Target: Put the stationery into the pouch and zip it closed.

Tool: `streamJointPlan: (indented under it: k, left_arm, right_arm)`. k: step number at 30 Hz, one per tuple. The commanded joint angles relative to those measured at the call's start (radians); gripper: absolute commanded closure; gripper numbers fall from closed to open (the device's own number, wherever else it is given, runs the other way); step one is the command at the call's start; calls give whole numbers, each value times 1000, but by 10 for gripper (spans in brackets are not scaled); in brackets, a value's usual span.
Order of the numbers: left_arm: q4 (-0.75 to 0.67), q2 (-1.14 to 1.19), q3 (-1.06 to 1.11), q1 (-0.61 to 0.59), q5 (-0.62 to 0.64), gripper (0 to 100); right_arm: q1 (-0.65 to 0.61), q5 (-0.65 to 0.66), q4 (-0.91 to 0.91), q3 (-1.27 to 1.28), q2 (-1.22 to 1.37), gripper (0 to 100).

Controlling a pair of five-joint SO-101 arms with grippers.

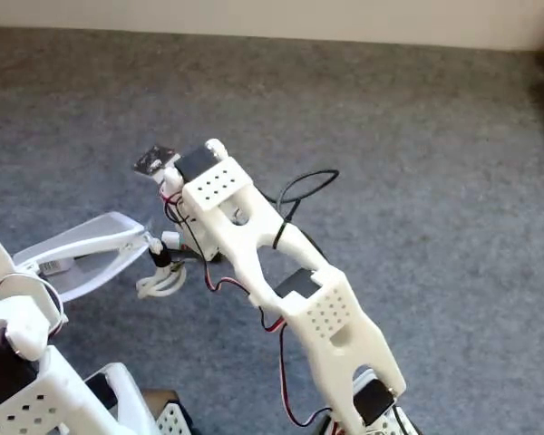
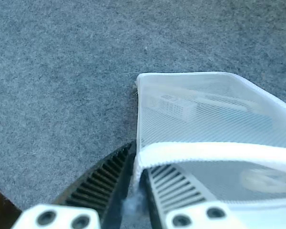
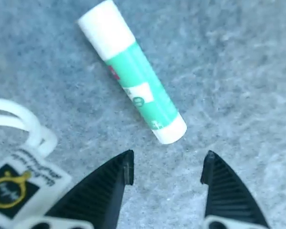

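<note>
From my station, the white mesh pouch is held above the grey mat. My left gripper is clamped on the pouch's thick white rim, so the jaws are narrow with the mesh pinched between them. One black ridged finger sits outside the pouch, and the other shows pale through the mesh. Something flat and pale rests inside the pouch; I cannot tell what it is. In the high view the pouch points its open end toward my right arm, which stretches across the mat just past that end. The pouch's white loop hangs at that end. The green and white glue stick lies outside the pouch, flat on the mat, near the loop but not touching it. A printed tag sits by the loop. My right gripper hangs over the mat with its jaws wide and nothing between them. Its tips are just short of the glue stick's green end, on the side away from its white cap.
</note>
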Motion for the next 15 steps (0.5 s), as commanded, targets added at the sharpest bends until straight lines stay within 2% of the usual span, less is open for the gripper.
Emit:
streamJointPlan:
  k: [1, 5, 11, 15]
  left_arm:
    - [-17, 25, 4, 38, -6, 993]
    - [-17, 25, 4, 36, -6, 993]
    - [-20, 25, 16, 38, -6, 993]
    - [-20, 25, 16, 38, -6, 993]
  right_arm:
    - [-21, 9, -67, -5, -77, 767]
    - [-21, 9, -147, 33, -62, 767]
    - [-21, 12, -153, 45, 51, 769]
    - [-16, 14, -147, 1, 101, 872]
